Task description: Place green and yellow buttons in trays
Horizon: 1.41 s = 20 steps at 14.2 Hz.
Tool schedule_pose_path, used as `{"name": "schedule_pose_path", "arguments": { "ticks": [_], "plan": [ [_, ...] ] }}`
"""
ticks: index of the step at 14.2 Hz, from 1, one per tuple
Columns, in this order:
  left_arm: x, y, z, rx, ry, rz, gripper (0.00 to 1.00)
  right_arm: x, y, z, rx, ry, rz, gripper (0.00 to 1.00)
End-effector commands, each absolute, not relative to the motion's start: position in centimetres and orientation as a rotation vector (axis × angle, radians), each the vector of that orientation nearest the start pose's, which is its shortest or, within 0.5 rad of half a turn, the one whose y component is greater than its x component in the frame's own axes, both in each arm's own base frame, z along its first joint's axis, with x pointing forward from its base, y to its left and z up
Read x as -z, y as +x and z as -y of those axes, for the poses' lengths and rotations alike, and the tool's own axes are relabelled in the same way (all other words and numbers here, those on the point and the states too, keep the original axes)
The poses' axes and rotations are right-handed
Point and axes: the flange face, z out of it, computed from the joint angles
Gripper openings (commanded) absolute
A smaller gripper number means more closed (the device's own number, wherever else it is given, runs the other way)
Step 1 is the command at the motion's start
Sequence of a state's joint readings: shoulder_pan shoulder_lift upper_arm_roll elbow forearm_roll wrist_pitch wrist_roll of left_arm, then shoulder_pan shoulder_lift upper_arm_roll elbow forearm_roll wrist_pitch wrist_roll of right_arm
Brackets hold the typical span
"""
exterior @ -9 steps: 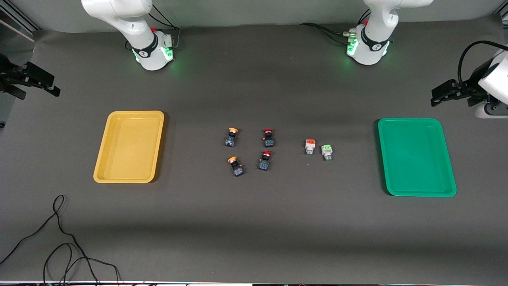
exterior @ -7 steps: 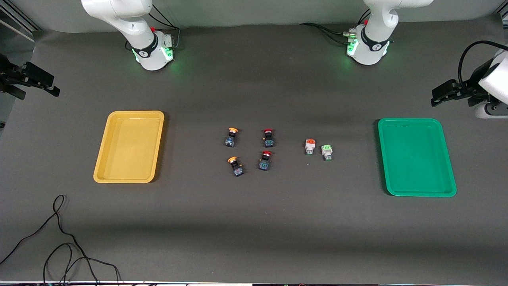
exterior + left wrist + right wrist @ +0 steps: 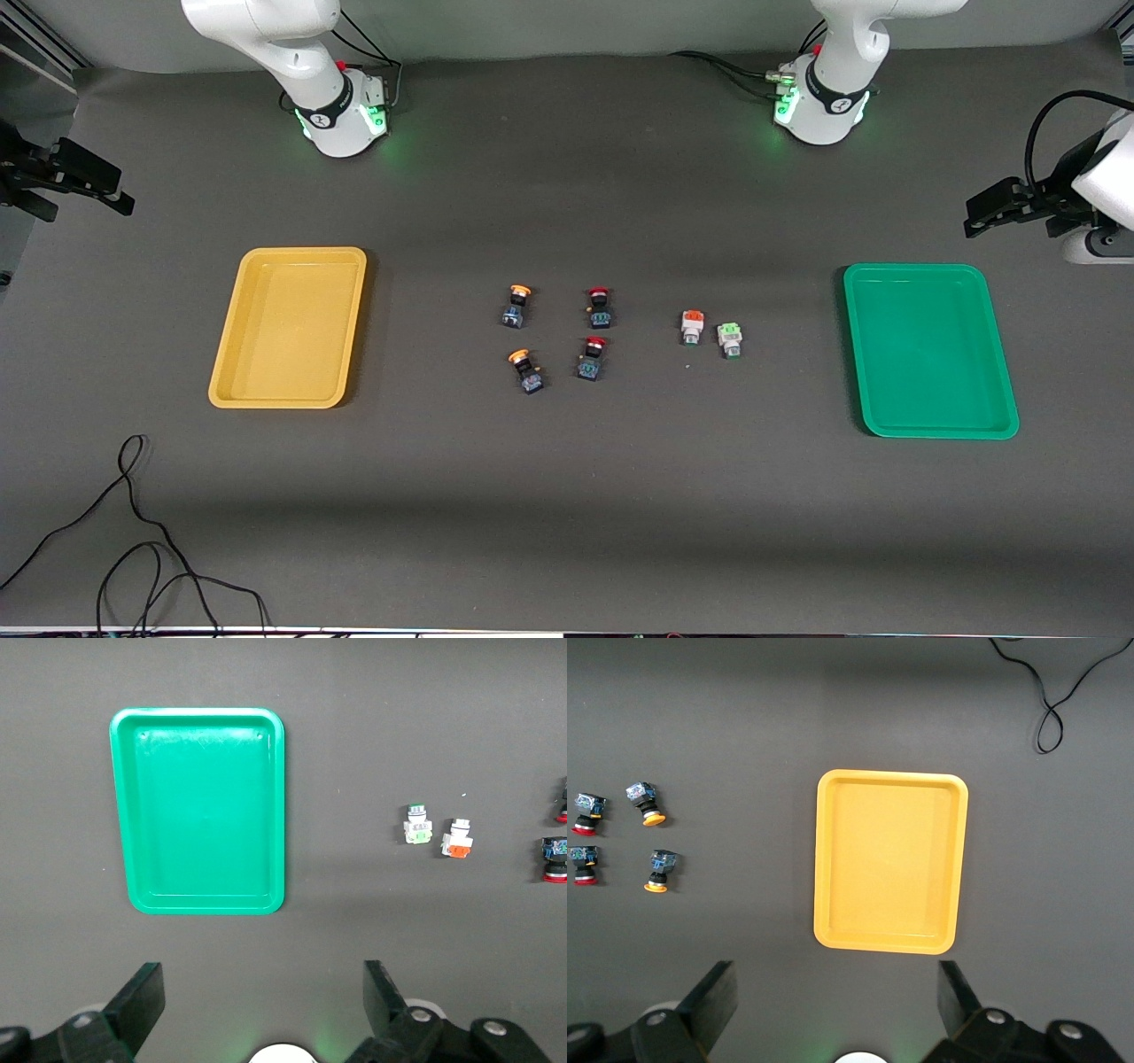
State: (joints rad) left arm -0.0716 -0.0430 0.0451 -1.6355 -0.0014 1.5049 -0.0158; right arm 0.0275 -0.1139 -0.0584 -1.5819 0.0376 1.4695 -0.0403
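Two yellow-capped buttons (image 3: pixel 516 304) (image 3: pixel 525 369) lie mid-table, also in the right wrist view (image 3: pixel 645 804) (image 3: pixel 657 870). A white orange-capped button (image 3: pixel 692 326) and a white green-capped button (image 3: pixel 729 338) lie nearer the green tray (image 3: pixel 928 350), and show in the left wrist view (image 3: pixel 457 839) (image 3: pixel 416 825). The yellow tray (image 3: pixel 291 326) is bare. My left gripper (image 3: pixel 979 213) is open in the air beside the green tray (image 3: pixel 197 811). My right gripper (image 3: pixel 120 190) is open in the air beside the yellow tray (image 3: pixel 890 861). Both are empty (image 3: pixel 263 988) (image 3: pixel 835 988).
Two red-capped buttons (image 3: pixel 600 307) (image 3: pixel 592 358) lie between the yellow-capped and the white ones. A black cable (image 3: pixel 133 532) loops on the mat nearer the front camera than the yellow tray. The arm bases (image 3: pixel 341 120) (image 3: pixel 824 111) stand at the table's back edge.
The left gripper has drifted very slightly. Nothing else has moved.
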Motion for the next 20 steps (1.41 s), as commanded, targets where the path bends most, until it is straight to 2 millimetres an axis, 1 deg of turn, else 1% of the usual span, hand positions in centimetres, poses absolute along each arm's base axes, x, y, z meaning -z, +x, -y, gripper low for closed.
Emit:
{"name": "schedule_pose_path", "arguments": {
  "ticks": [1, 5, 7, 9, 10, 11, 12, 13, 14, 15, 16, 17, 18, 19, 20],
  "plan": [
    [-62.2, 52.7, 1.4, -0.117, -3.150, -0.006, 1.00, -67.3, 51.7, 0.8, 0.006, -3.110, 0.005, 1.00],
    [-62.1, 52.7, 1.4, -0.119, -3.150, -0.006, 1.00, -67.3, 51.9, 0.8, 0.003, -3.112, 0.005, 1.00],
    [-62.1, 52.7, 1.7, -0.119, -3.150, -0.015, 1.00, -67.3, 51.9, 0.9, 0.003, -3.112, 0.005, 1.00],
    [-61.6, 52.6, 3.3, -0.138, -3.145, -0.032, 1.00, -67.4, 51.8, 1.2, 0.008, -3.113, 0.000, 1.00],
    [-61.1, 52.5, 4.9, -0.152, -3.140, -0.077, 1.00, -67.6, 51.8, 1.2, 0.015, -3.112, -0.007, 1.00],
    [-60.6, 52.4, 5.8, -0.162, -3.139, -0.080, 1.00, -67.5, 52.0, 1.3, 0.011, -3.112, -0.009, 1.00],
    [-60.1, 52.1, 7.3, -0.170, -3.136, -0.065, 1.00, -66.7, 52.6, 1.4, -0.013, -3.114, -0.008, 1.00],
    [-59.7, 51.7, 9.2, -0.167, -3.133, -0.043, 1.00, -66.2, 53.2, 1.4, -0.025, -3.115, -0.008, 1.00],
    [-59.2, 51.3, 11.0, -0.162, -3.130, -0.020, 1.00, -66.1, 53.4, 1.4, -0.025, -3.115, -0.010, 1.00],
    [-58.9, 50.7, 12.7, -0.147, -3.131, -0.004, 1.00, -66.5, 53.4, 1.4, -0.013, -3.115, -0.010, 1.00],
    [-58.3, 50.3, 14.3, -0.132, -3.129, 0.028, 1.00, -66.6, 53.4, 1.9, -0.008, -3.115, -0.027, 1.00],
    [-58.0, 49.5, 16.6, -0.107, -3.125, 0.044, 1.00, -66.3, 53.5, 2.0, -0.018, -3.117, -0.032, 1.00],
    [-57.3, 48.8, 18.5, -0.095, -3.120, 0.070, 1.00, -66.2, 53.5, 2.2, -0.023, -3.121, -0.035, 1.00],
    [-56.8, 48.3, 19.9, -0.081, -3.120, 0.074, 1.00, -66.4, 53.5, 2.3, -0.018, -3.121, -0.030, 1.00],
    [-56.1, 47.8, 20.7, -0.075, -3.126, 0.063, 1.00, -66.4, 53.5, 2.4, -0.016, -3.121, -0.016, 1.00]
  ]
}}
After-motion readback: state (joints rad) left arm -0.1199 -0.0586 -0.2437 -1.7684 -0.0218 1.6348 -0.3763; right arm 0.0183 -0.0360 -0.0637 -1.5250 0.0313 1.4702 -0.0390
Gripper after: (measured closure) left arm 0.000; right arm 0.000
